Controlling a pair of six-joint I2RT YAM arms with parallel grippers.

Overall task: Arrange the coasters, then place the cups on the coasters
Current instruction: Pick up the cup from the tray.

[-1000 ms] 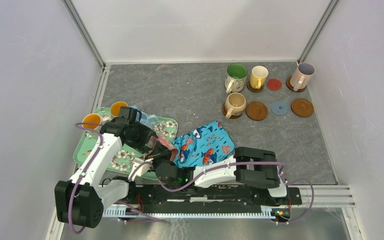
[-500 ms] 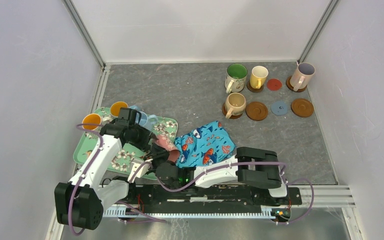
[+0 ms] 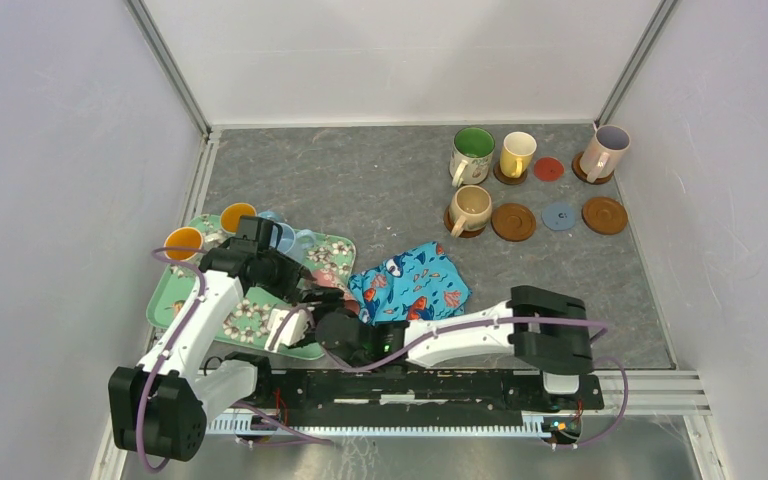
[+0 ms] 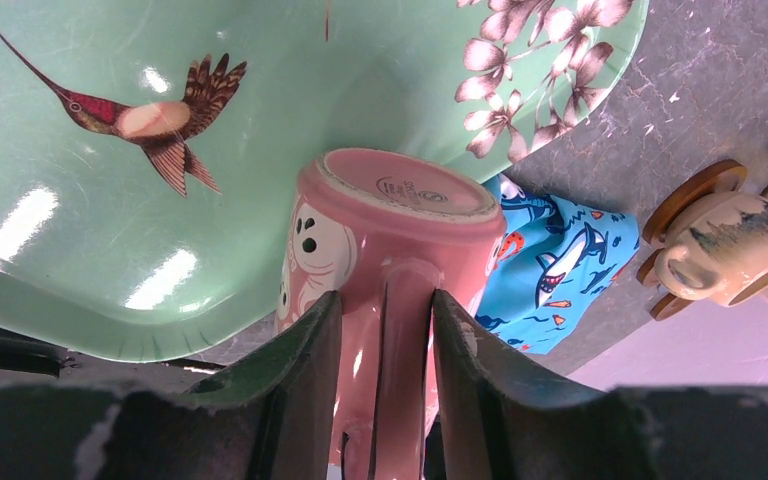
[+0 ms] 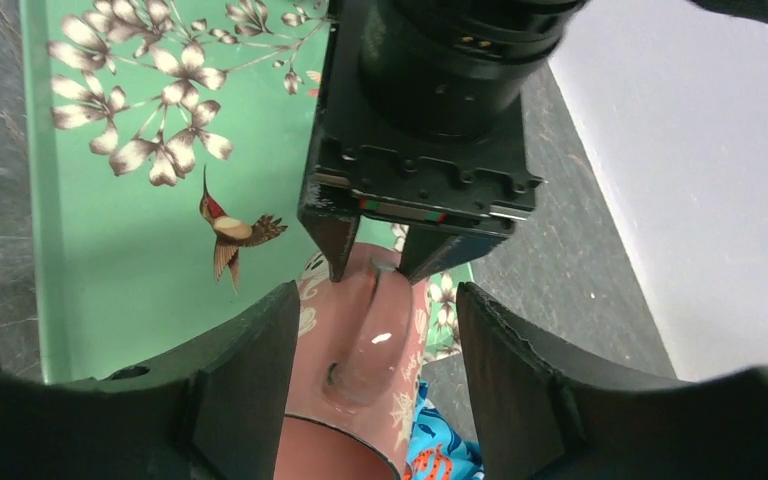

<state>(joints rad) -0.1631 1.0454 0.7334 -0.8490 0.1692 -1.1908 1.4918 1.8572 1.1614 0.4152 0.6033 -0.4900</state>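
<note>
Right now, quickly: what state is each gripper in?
Left gripper: part open, closing on the pink mug's handle.
Right gripper: open, jaws apart on either side of the same mug.

pink mug (image 4: 390, 225), green floral tray (image 4: 110, 230)

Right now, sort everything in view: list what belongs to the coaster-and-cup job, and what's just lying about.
Job: pink mug, green-lined mug, yellow mug, beige mug, lilac-lined mug, orange-lined mugs, light blue mug; red coaster, blue-grey coaster, bare brown coasters.
Lying about: green floral tray, fish-print cloth.
</note>
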